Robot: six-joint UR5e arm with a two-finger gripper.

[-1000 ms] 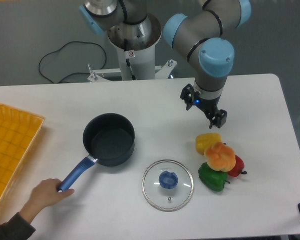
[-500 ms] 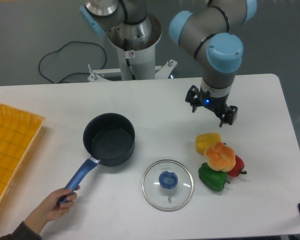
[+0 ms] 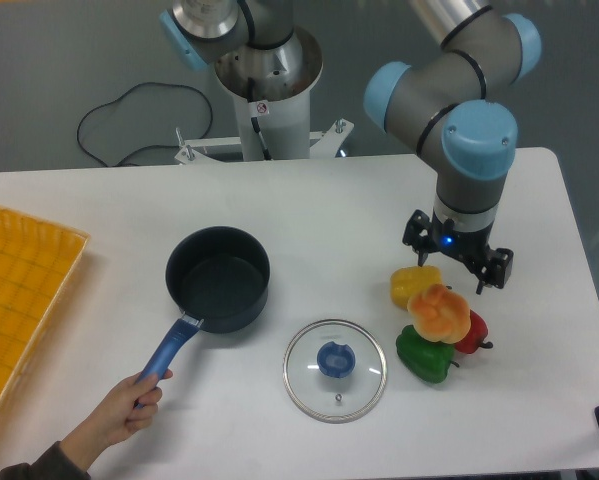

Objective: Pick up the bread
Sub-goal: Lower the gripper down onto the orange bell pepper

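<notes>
The bread (image 3: 440,312) is a lumpy orange and pale peach piece resting on a cluster of toy peppers at the right of the white table. A yellow pepper (image 3: 411,284) lies behind it, a green one (image 3: 424,357) in front and a red one (image 3: 473,334) to its right. My gripper (image 3: 457,262) hangs just above and behind the bread, pointing down. Its two fingers stand apart and hold nothing.
A dark pot (image 3: 218,279) with a blue handle (image 3: 169,345) sits left of centre, and a person's hand (image 3: 120,414) grips the handle end. A glass lid (image 3: 335,369) lies in front of centre. A yellow tray (image 3: 19,300) is at the left edge.
My gripper has moved right and toward the front, from behind the peppers to just above the bread. The person's hand moved a little with the pot handle.
</notes>
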